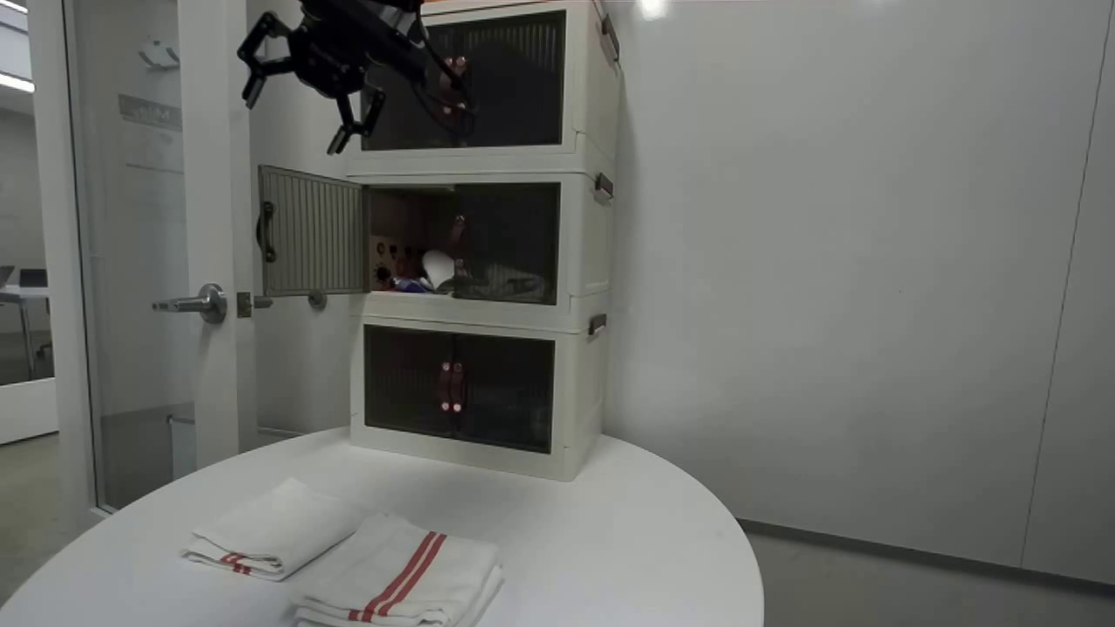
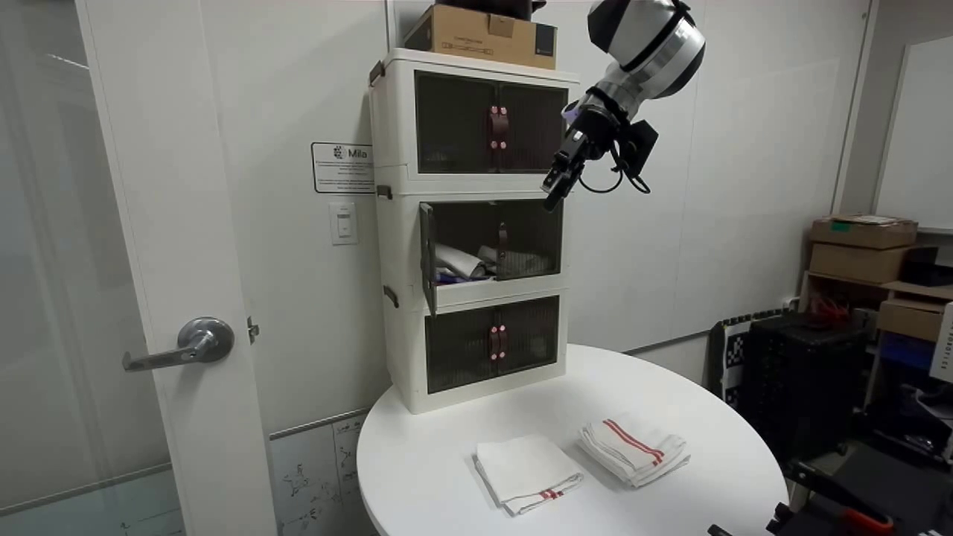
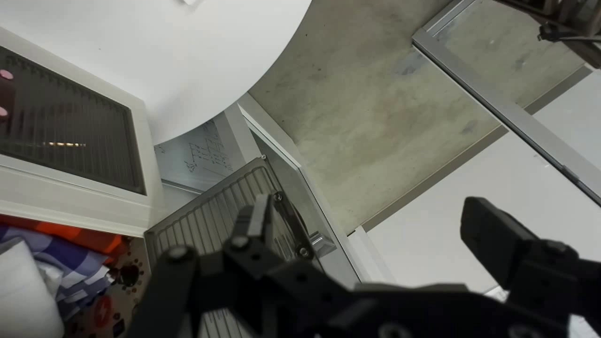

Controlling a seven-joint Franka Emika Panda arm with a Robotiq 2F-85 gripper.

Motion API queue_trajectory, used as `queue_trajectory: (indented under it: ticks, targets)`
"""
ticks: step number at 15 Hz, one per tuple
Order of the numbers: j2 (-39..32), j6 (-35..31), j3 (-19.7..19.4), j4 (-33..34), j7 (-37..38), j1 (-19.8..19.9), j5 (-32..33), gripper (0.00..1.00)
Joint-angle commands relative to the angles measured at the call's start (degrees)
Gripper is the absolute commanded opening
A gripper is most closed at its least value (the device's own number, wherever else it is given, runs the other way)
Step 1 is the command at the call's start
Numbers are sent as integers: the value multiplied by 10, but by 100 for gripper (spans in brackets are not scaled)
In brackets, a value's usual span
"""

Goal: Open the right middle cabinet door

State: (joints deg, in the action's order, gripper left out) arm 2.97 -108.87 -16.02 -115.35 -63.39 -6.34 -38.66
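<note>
The spread, empty tool should squarely straddle the right middle door's handle, toward four o'clock in an exterior view.

The arm slanted downward in an exterior view. The tool hung tilted at its end, and its two fingers stood wide apart.

Round white table, pale wall.
</note>
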Motion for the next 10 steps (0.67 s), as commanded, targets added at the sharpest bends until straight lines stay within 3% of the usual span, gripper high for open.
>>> queue_trajectory:
  ticks: [1,4,10]
  targets:
    - [-5,-4,42,2,-5,44,-10,100]
    - [-29,-4,52,16,-78,70,-90,100]
    - [-94,-55,55,70,-158,123,-150,100]
